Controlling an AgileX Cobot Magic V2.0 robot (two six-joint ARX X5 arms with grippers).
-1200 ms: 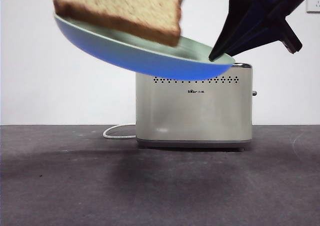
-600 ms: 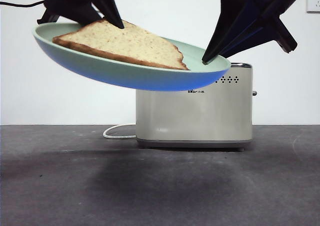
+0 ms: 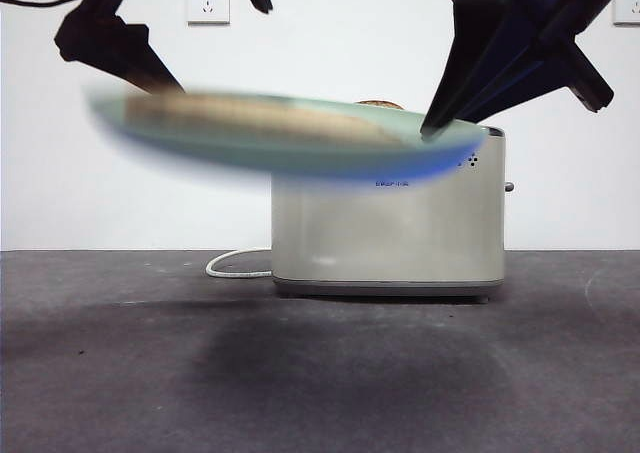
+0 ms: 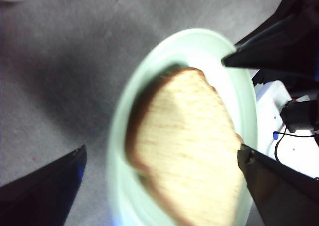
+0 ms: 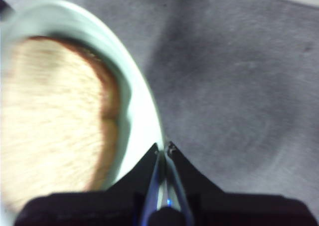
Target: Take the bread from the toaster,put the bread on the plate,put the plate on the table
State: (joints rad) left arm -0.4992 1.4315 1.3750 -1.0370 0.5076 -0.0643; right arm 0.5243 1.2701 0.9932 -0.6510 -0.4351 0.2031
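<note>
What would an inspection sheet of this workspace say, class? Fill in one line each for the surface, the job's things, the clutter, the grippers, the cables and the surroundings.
Surface: dark grey table, faintly scuffed.
Job's things: bread lies flat on the plate; the plate is held in the air in front of the toaster, blurred by motion, not yet on the table.
Clutter: nothing seen.
Grippers: right gripper shut on the plate's rim; left gripper open above the bread, holding nothing.
Cables: white cord lies on the table beside the toaster.
Surroundings: plain white wall with a socket.
</note>
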